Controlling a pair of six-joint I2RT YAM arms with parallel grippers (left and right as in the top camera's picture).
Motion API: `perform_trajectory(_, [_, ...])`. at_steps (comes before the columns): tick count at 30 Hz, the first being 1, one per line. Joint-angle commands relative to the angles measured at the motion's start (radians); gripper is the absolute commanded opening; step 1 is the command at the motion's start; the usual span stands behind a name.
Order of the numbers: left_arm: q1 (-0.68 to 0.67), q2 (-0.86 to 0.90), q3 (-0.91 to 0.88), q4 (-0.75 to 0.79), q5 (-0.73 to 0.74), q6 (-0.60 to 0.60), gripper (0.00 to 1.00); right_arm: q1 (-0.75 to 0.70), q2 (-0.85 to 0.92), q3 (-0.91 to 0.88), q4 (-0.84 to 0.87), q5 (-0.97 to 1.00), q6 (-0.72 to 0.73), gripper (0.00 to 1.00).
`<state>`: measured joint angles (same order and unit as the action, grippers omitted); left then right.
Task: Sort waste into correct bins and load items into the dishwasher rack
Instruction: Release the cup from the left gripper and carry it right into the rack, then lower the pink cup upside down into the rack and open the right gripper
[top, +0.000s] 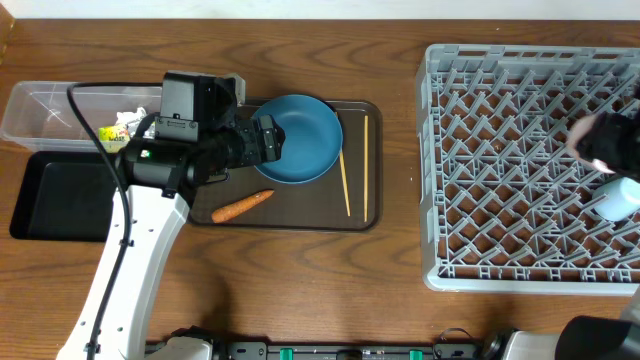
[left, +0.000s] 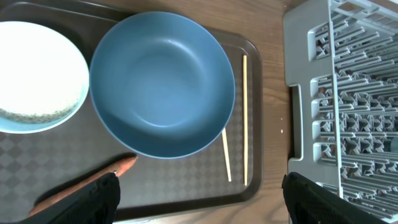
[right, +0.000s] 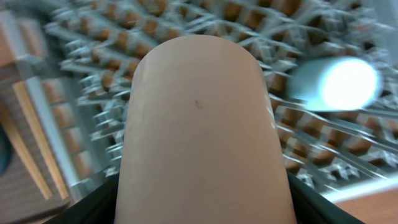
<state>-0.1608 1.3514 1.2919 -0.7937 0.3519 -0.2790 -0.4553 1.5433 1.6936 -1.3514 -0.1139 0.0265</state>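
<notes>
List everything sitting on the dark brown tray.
On the tray: a dark blue bowl, two chopsticks, a carrot, and a small light blue bowl holding rice. Overhead, the left arm covers that small bowl; the tray under it is hidden.

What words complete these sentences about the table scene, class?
____ chopsticks lie on the brown tray.
The right fingers hold a pale ____ cup.
The small bowl holds white ____.
The big bowl beside the carrot is dark ____.
Missing words: Two, pink, rice, blue.
</notes>
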Motion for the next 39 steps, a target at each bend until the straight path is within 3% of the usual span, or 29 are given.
perform_trajectory(1, [0.003,0.001,0.012,-0.017,-0.032,0.024,0.86,-0.05,0.038,0.011,0.029,0.069,0.029,0.52])
perform_trajectory(21, [0.003,0.001,0.007,-0.044,-0.032,0.024,0.86,-0.085,0.362,0.011,0.173,0.099,0.041,0.54])
perform_trajectory(31, [0.003,0.001,0.007,-0.043,-0.032,0.024,0.86,-0.126,0.381,0.011,0.12,0.137,0.075,0.53])
perform_trajectory(39, [0.003,0.001,0.007,-0.044,-0.032,0.024,0.86,-0.15,0.381,0.011,0.111,0.132,0.074,0.57])
